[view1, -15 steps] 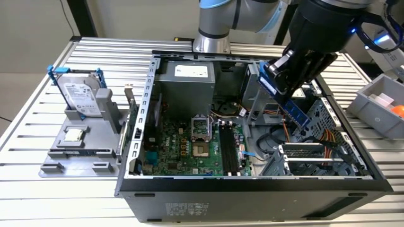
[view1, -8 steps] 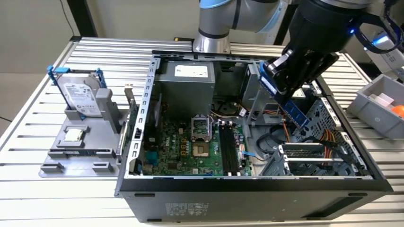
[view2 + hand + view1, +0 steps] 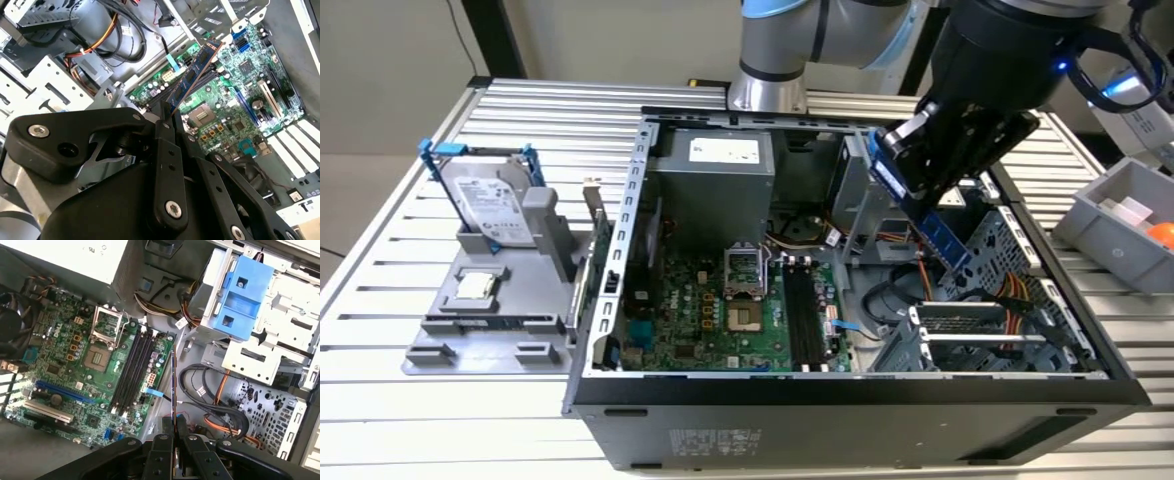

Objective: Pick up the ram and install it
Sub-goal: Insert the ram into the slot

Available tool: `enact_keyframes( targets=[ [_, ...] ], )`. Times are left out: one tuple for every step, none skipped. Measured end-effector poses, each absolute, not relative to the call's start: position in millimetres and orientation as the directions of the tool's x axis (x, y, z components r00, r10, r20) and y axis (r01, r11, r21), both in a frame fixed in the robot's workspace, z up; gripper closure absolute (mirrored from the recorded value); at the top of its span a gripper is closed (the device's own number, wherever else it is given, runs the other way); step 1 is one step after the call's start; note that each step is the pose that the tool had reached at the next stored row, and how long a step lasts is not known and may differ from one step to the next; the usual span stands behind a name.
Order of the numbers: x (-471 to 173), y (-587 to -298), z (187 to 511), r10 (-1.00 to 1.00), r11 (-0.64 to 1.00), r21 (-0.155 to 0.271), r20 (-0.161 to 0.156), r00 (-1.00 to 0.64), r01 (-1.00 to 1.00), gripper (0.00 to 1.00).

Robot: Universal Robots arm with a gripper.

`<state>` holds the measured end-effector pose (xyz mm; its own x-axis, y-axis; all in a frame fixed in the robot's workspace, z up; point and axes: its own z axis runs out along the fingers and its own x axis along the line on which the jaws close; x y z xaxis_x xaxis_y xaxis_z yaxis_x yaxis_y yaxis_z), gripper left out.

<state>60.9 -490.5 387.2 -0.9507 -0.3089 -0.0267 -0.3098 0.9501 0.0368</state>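
Note:
The ram [image 3: 945, 240] is a thin blue circuit-board stick, and my gripper [image 3: 923, 203] is shut on its middle. It hangs tilted over the open computer case, above the cable area to the exterior view's right of the motherboard [image 3: 720, 320]. The black memory slots [image 3: 803, 320] lie lower and further to the exterior view's left, apart from the stick. In the second wrist view the ram [image 3: 195, 70] juts out from the gripper [image 3: 167, 117] over the board. In the first wrist view the ram [image 3: 173, 385] shows edge-on above the gripper [image 3: 174, 422], beside the memory slots [image 3: 132, 370].
The case's metal walls [image 3: 620, 250] ring the board. A drive cage [image 3: 987, 335] and cable bundles [image 3: 1014, 290] stand at the exterior view's right. A grey fixture [image 3: 487, 320] outside carries a hard drive [image 3: 494, 205] and a processor chip [image 3: 476, 285]. A grey bin [image 3: 1121, 215] stands far right.

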Motion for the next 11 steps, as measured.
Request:
enact_keyframes(
  targets=[
    [60.8,-490.5,387.1,-0.305,0.951,0.037,-0.027,-0.952,-0.306,1.0],
    [60.9,-490.5,387.2,-0.301,0.953,0.037,-0.027,-0.953,-0.302,1.0],
    [60.9,-490.5,387.2,-0.298,0.954,0.037,-0.027,-0.954,-0.299,1.0],
    [60.8,-490.5,387.2,-0.295,0.955,0.037,-0.027,-0.955,-0.296,1.0],
    [60.8,-490.5,387.2,-0.291,0.956,0.037,-0.027,-0.956,-0.292,1.0],
    [60.8,-490.5,387.2,-0.288,0.957,0.037,-0.027,-0.957,-0.289,1.0],
    [60.8,-490.5,387.2,-0.284,0.958,0.037,-0.027,-0.958,-0.285,1.0],
    [60.8,-490.5,387.2,-0.28,0.959,0.037,-0.027,-0.96,-0.28,1.0],
    [60.8,-490.5,387.2,-0.275,0.961,0.037,-0.027,-0.961,-0.276,1.0],
    [60.9,-490.5,387.2,-0.27,0.962,0.037,-0.027,-0.962,-0.271,1.0],
    [60.8,-490.5,387.2,-0.265,0.963,0.037,-0.027,-0.964,-0.266,1.0]
  ],
)
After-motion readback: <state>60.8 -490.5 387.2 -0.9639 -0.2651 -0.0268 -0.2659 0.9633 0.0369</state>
